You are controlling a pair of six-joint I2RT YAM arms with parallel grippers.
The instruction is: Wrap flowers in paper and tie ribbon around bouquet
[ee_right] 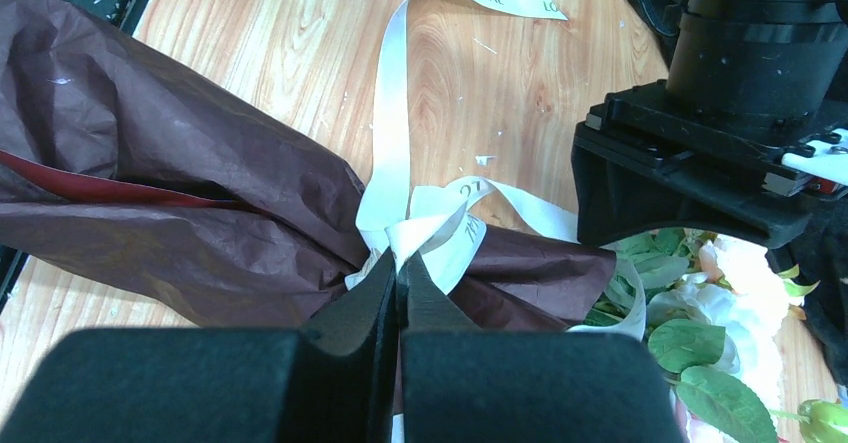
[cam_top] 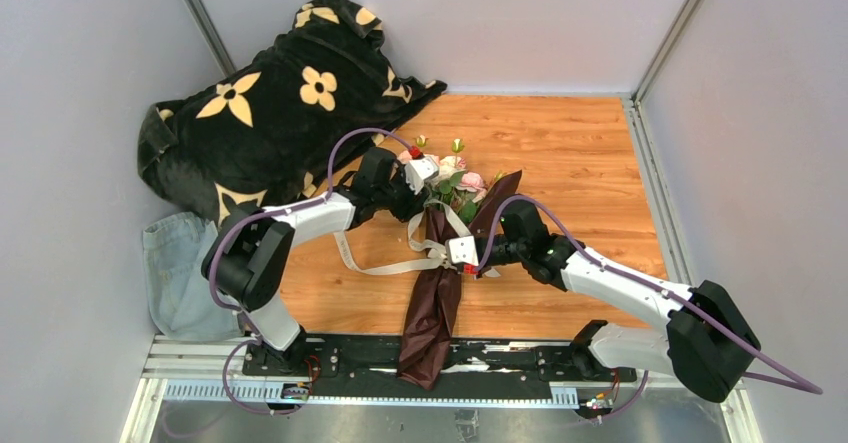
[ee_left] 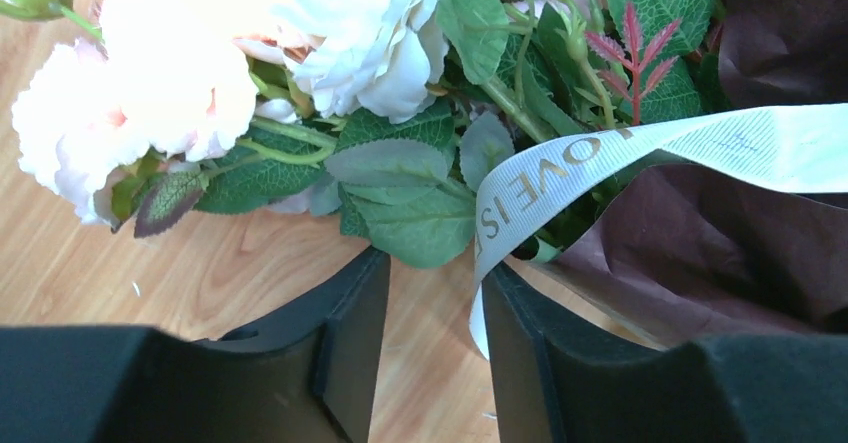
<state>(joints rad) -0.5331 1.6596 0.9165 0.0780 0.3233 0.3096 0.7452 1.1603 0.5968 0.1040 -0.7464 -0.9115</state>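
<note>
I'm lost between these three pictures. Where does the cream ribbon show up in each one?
Top external: the ribbon is at centre, crossing the middle of the paper, with loops trailing to the left.
Left wrist: the ribbon is right of centre, a lettered band curving from the right edge down toward bottom centre.
Right wrist: the ribbon is at centre, bunched over the paper, one tail running upward.
Shared landmark: the dark maroon paper, right beside the ribbon in every view.

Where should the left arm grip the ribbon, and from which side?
Probably the free strand of the ribbon, where it bends down before the left gripper. It lies flat beside the inner face of one finger with the jaws open, so advance from the open table on the left and close across its flat faces. The right gripper is shut on it at the knot.
</note>
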